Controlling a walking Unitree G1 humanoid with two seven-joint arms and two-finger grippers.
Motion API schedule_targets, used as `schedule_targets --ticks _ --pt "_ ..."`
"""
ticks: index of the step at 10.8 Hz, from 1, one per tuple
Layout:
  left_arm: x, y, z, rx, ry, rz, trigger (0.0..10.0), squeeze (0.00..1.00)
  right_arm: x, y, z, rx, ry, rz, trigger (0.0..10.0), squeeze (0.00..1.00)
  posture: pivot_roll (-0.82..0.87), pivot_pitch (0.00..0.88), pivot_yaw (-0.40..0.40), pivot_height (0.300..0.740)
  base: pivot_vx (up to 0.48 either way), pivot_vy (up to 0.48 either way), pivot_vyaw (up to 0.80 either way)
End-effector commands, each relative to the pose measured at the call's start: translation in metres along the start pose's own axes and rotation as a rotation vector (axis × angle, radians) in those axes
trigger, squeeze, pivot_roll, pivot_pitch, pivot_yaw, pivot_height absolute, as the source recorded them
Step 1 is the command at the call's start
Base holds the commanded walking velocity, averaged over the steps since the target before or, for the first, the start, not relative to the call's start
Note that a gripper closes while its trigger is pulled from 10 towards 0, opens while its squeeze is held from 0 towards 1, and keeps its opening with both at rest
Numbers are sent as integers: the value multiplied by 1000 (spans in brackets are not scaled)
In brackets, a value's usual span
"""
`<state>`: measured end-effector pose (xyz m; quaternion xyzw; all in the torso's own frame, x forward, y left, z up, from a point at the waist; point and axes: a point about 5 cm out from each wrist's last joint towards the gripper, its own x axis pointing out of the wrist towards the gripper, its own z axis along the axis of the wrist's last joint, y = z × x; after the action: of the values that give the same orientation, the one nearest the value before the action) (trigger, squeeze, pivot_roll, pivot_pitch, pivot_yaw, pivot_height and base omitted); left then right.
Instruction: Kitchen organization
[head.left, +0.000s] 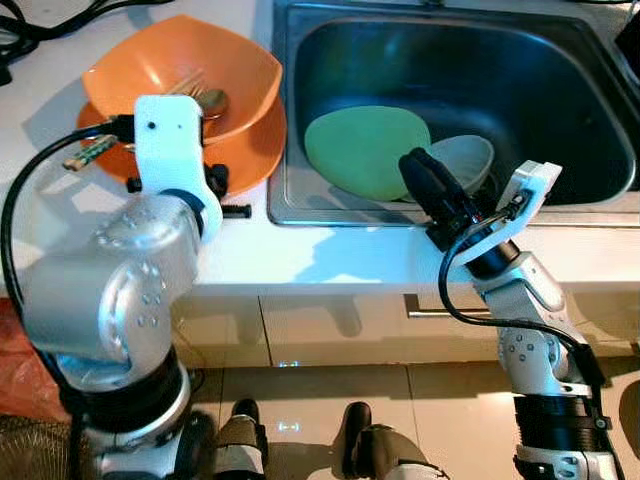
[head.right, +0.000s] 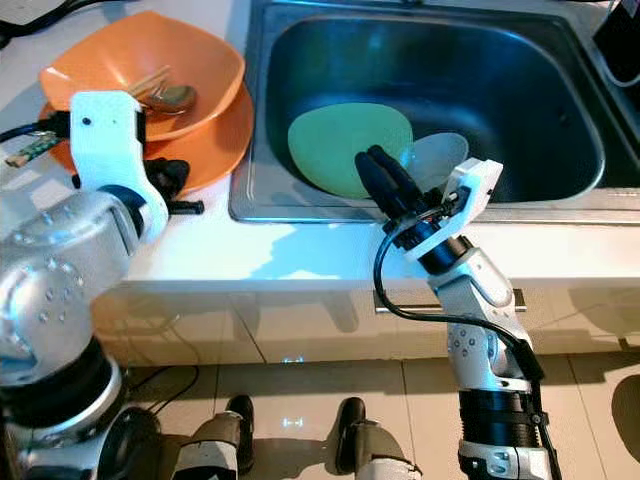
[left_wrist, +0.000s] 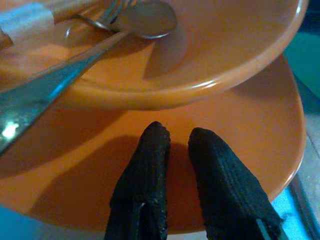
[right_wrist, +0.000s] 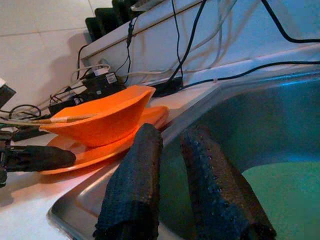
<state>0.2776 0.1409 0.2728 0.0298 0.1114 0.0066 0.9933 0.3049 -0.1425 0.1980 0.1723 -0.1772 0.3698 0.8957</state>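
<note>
Left pincer (left_wrist: 172, 145): fingers close together, a thin gap between them, nothing held. Tips sit just over the orange plate (left_wrist: 150, 165), right under the rim of the orange bowl (left_wrist: 200, 65) stacked on that plate. Can't tell if the tips actually touch the plate. Bowl holds a metal spoon (left_wrist: 142, 20), a fork beside it, and chopsticks with a taped end.

Right pincer (head.right: 378, 170): fingers narrow, small slit between them, empty. It hangs over the front edge of the steel sink (head.right: 560, 110), tips pointing in toward the green plate (head.right: 345, 145). Contact with the plate not clear. The green plate lies tilted in the sink bottom, partly over a pale grey-green bowl (head.right: 440, 155) just beside it on the robot's right.

Orange stack sits on the white tabletop (head.right: 270, 250), left of the sink, plate edge close to the sink's left rim. Black cables (right_wrist: 200, 45) and a power strip run along the back wall behind the stack.

Open room: the right half and back of the sink basin are bare metal. A narrow strip of tabletop runs along the front of the sink. Drawer handle (head.left: 440, 312) below the front edge; tiled floor and the robot's feet further down.
</note>
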Motion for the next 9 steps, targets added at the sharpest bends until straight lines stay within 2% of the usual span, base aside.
schedule_targets --ticks 1,2,5,7,8,9 --pt "-2 -4 -3 36 1 -12 10000 0 -21 -8 -39 120 143 -84 10000 0 299 294 -34 740 0 0 0" --pt "-3 -8 1 80 -40 -32 10000 0 -20 -9 -39 118 143 -83 10000 0 297 289 -36 740 0 0 0" --pt "-8 -18 16 128 -147 -120 10000 0 -17 -9 -38 116 140 -72 10000 0 296 283 -45 740 0 0 0" --pt "-10 -27 18 117 -167 -195 10000 0 -17 -10 -38 114 140 -67 10000 0 290 278 -46 740 0 0 0" --pt "-10 -44 19 83 -186 -325 10000 0 -16 -10 -38 111 140 -67 10000 0 282 271 -46 740 0 0 0" --pt "-11 -54 20 57 -192 -396 10000 0 -16 -10 -38 110 140 -66 10000 0 279 271 -47 740 0 0 0"
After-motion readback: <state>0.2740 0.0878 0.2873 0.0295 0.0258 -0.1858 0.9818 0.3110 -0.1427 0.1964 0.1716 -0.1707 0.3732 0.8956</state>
